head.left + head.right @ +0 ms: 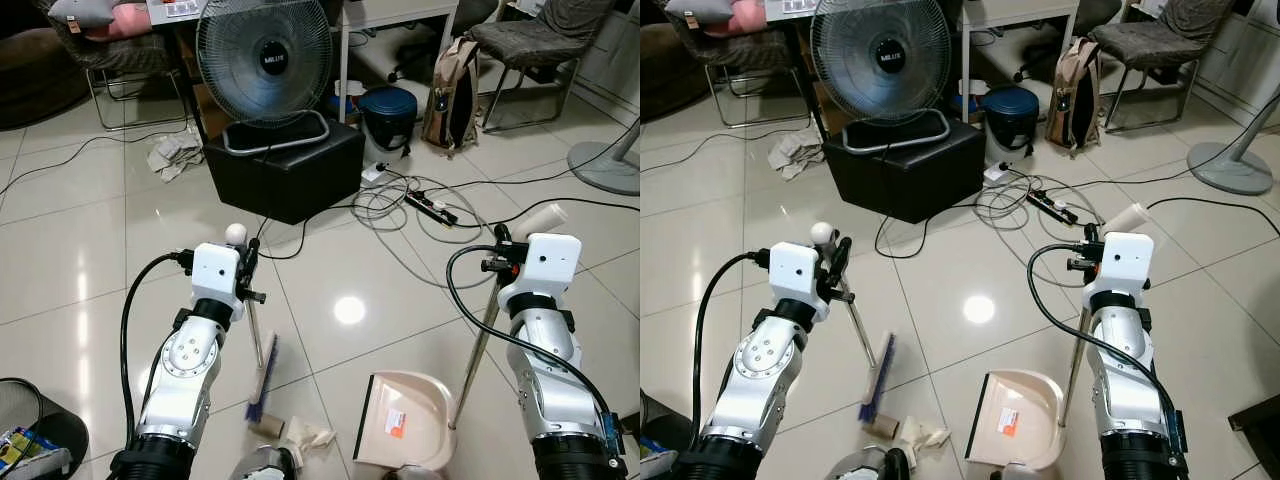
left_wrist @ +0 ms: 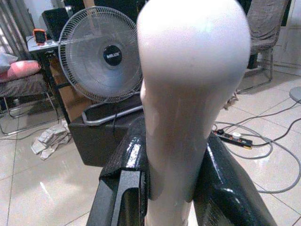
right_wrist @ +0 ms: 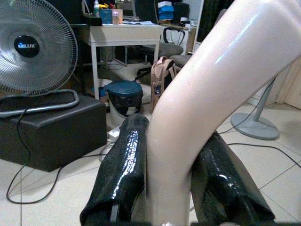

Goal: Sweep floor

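My left gripper (image 1: 246,262) is shut on the white handle top of a small broom (image 1: 263,378), whose blue bristles rest on the tiled floor. Close up, the handle (image 2: 188,108) sits clamped between the black fingers (image 2: 123,188). My right gripper (image 1: 503,250) is shut on the cream handle (image 3: 207,94) of a beige dustpan (image 1: 402,420), which stands on the floor to the right of the broom. A cardboard tube (image 1: 266,426) and crumpled paper (image 1: 308,436) lie on the tiles between broom head and dustpan.
A black box (image 1: 285,165) with a standing fan (image 1: 264,60) sits ahead. Cables and a power strip (image 1: 432,208) lie on the floor to its right. A waste bin (image 1: 30,430) stands at lower left. Chairs, a backpack (image 1: 452,92) and a blue bin (image 1: 388,112) are further back.
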`<state>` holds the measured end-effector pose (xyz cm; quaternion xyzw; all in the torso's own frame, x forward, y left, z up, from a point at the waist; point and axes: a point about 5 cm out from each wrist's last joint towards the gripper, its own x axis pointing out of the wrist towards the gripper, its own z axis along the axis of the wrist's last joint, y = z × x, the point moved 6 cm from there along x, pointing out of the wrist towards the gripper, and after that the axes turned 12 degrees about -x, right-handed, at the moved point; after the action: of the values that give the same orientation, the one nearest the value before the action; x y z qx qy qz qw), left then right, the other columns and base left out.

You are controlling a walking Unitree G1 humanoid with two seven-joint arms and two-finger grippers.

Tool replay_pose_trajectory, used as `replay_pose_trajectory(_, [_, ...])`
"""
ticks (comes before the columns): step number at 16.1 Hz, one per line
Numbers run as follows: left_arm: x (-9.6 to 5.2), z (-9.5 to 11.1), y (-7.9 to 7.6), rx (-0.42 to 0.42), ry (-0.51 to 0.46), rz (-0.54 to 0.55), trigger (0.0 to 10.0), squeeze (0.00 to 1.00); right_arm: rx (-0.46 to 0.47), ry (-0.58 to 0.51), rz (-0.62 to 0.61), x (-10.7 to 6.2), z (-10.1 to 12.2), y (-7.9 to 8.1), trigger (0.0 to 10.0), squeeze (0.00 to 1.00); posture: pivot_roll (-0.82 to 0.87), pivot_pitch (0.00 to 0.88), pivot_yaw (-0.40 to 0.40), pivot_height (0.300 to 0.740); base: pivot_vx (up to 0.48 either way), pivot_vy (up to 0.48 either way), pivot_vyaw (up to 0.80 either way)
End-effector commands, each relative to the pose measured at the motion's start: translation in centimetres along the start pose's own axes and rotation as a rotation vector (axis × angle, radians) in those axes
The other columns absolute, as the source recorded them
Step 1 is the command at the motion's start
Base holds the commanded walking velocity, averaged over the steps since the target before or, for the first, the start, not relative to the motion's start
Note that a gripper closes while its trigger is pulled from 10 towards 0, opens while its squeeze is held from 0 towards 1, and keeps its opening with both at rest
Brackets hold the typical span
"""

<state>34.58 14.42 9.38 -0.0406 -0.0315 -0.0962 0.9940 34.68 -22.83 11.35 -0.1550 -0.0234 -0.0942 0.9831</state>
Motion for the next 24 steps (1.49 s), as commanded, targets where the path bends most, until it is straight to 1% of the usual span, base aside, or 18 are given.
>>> replay_pose_trajectory(1, [0.5, 1.5, -0.3, 0.016, -0.056, -0.019, 10.0, 0.00, 0.006, -0.032, 0.000, 0.4, 0.9, 0.0, 10.0, 0.00, -0.02, 0.032, 0.044, 0.740, 0.000, 0.000, 0.00])
replay_pose_trajectory(8, [0.4, 1.5, -0.4, 0.011, -0.056, -0.021, 10.0, 0.00, 0.003, -0.030, 0.002, 0.3, 0.8, 0.0, 10.0, 0.00, -0.02, 0.037, 0.042, 0.740, -0.103, 0.000, 0.00])
replay_pose_trajectory(14, [0.4, 1.5, -0.4, 0.011, -0.057, -0.019, 10.0, 0.00, 0.002, -0.028, 0.004, 0.3, 0.7, 0.0, 10.0, 0.00, -0.02, 0.041, 0.041, 0.740, -0.293, 0.000, 0.00])
replay_pose_trajectory(17, [0.5, 1.6, -0.3, 0.019, -0.059, -0.016, 10.0, 0.00, 0.004, -0.029, 0.003, 0.3, 0.7, 0.0, 10.0, 0.00, -0.03, 0.045, 0.042, 0.740, 0.000, 0.000, 0.00])
replay_pose_trajectory(21, [1.0, 2.5, -0.1, 0.034, -0.086, -0.003, 10.0, 0.00, -0.008, -0.028, 0.011, 0.2, 0.7, 0.1, 10.0, 0.00, -0.03, 0.051, 0.043, 0.740, 0.000, 0.000, 0.00])
replay_pose_trajectory(24, [1.1, 2.5, -0.3, 0.037, -0.087, -0.008, 10.0, 0.00, -0.019, -0.026, 0.016, 0.2, 0.6, 0.2, 10.0, 0.00, -0.03, 0.053, 0.047, 0.740, 0.310, 0.000, 0.67])
